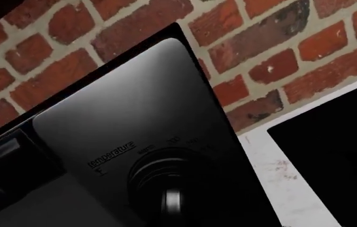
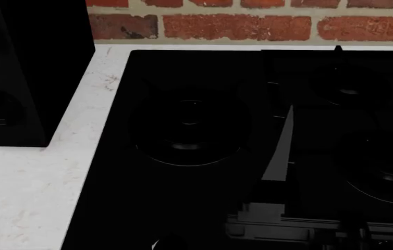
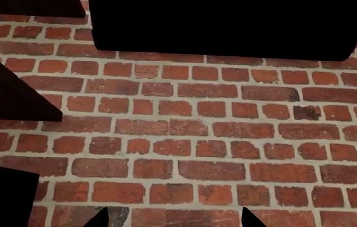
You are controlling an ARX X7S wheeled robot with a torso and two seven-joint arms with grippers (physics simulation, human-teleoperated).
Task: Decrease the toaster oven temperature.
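Observation:
The toaster oven (image 1: 134, 109) fills the left wrist view, a black box with a dark grey side panel. The panel bears the word "temperature" and a round black knob (image 1: 169, 182) with a pale marker strip. The camera is very close to this knob. My left gripper's fingers are lost in the dark around the knob, so I cannot tell how they stand. In the head view the toaster oven (image 2: 29, 67) stands at the far left on the counter. My right gripper (image 3: 173, 220) is open and empty, its two dark fingertips (image 3: 99, 218) wide apart, facing a brick wall.
A flat black cooktop (image 2: 189, 120) with burner rings lies to the right of the toaster oven on a white speckled counter (image 2: 23, 192). A red brick wall (image 2: 252, 23) runs behind. Grey arm parts (image 2: 280, 213) show low over the cooktop.

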